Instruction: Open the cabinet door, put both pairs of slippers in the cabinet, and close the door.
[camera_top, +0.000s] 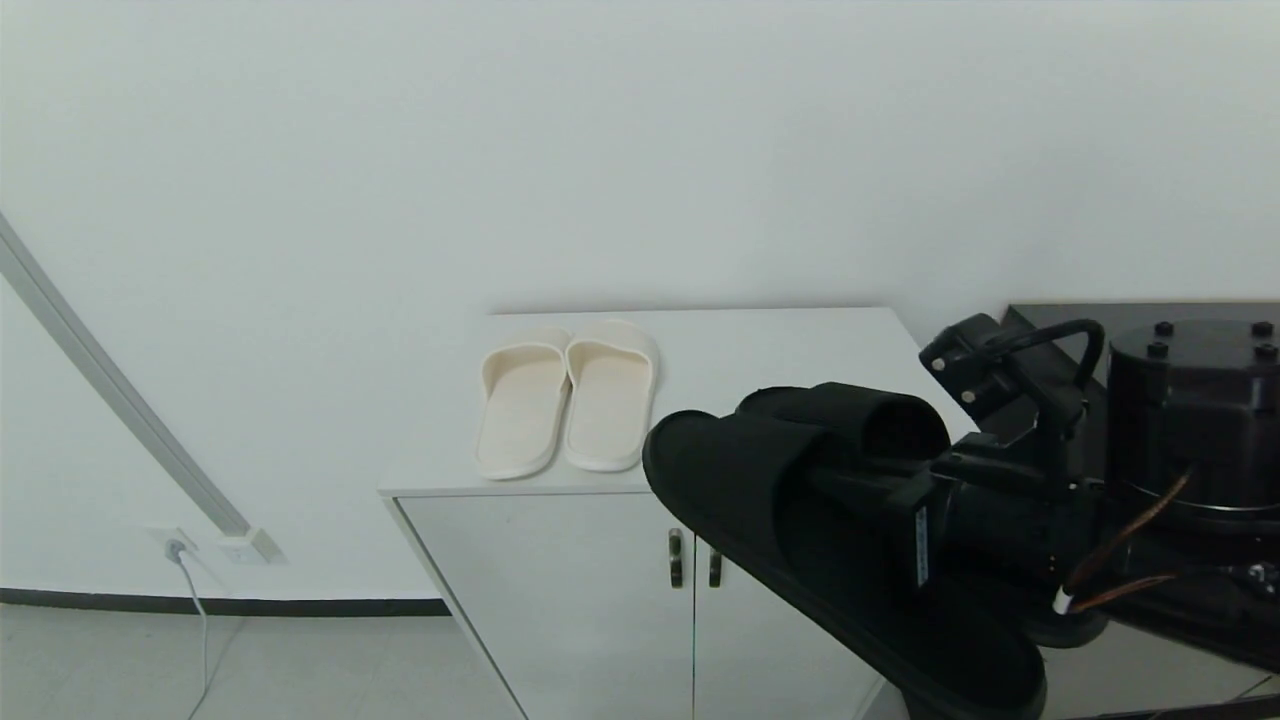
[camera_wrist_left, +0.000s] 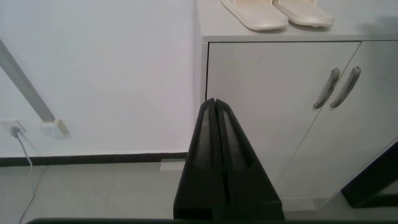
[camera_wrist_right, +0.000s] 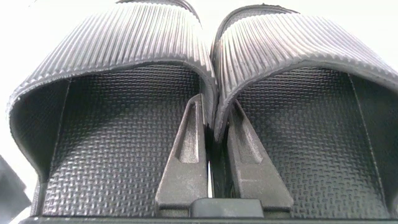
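The right gripper (camera_wrist_right: 214, 109) is clamped on the black slippers (camera_top: 760, 480) — its two fingers (camera_wrist_right: 186, 155) pinch the adjoining inner edges of both straps together, which is how one grasp carries the whole pair. They hang tilted in the air in front of the right side of the cabinet (camera_top: 560, 600). The left gripper (camera_wrist_left: 214, 106) is closed on nothing, low and near the cabinet's left front corner. By my reading it is the free one for the door handles (camera_top: 692, 558), and since both doors are shut, the pair cannot go in yet. The white slippers (camera_top: 565, 395) wait side by side on the cabinet top, toes to the wall, toward its left front edge. The cabinet is white and stands against a plain white wall on a pale floor — a slanted conduit (camera_top: 110, 385) runs down to a socket (camera_top: 175, 548) with a cable plugged in.
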